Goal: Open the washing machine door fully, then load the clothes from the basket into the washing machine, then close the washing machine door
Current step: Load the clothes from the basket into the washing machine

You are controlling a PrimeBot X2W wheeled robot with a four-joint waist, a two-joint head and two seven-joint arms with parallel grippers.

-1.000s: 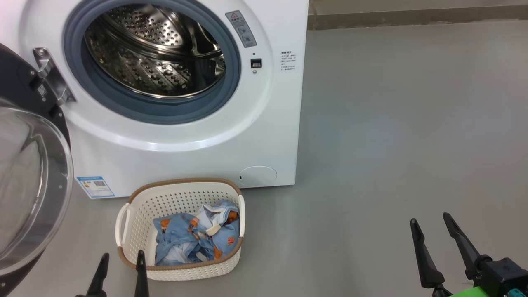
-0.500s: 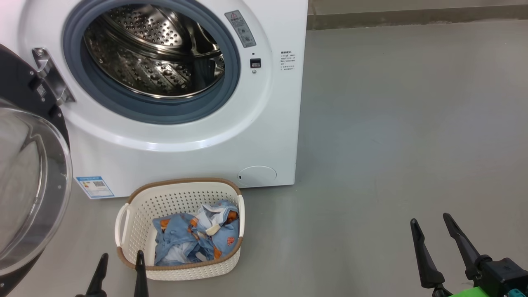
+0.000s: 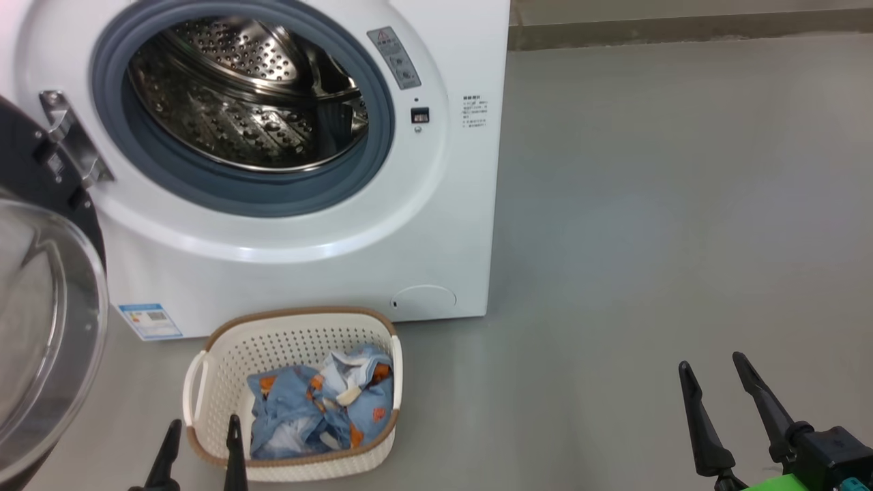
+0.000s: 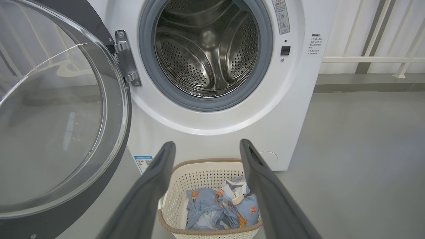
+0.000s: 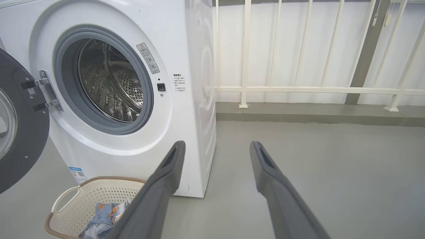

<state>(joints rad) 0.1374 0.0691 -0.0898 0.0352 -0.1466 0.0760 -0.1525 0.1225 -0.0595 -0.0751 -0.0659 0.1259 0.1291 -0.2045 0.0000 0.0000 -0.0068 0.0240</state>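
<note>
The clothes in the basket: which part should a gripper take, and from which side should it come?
Take the raised crumpled folds at the top of the clothes, coming down from above: the basket walls in the bundle on every side, and only its top is open.

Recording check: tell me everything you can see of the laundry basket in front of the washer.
The basket is small, cream-white perforated plastic, a rounded rectangle with a brown woven-look rim and a loop handle on each short side. It stands upright on the grey floor right before the washing machine; contact with the machine cannot be judged. Light blue clothes with orange patches lie bundled in its right half.
</note>
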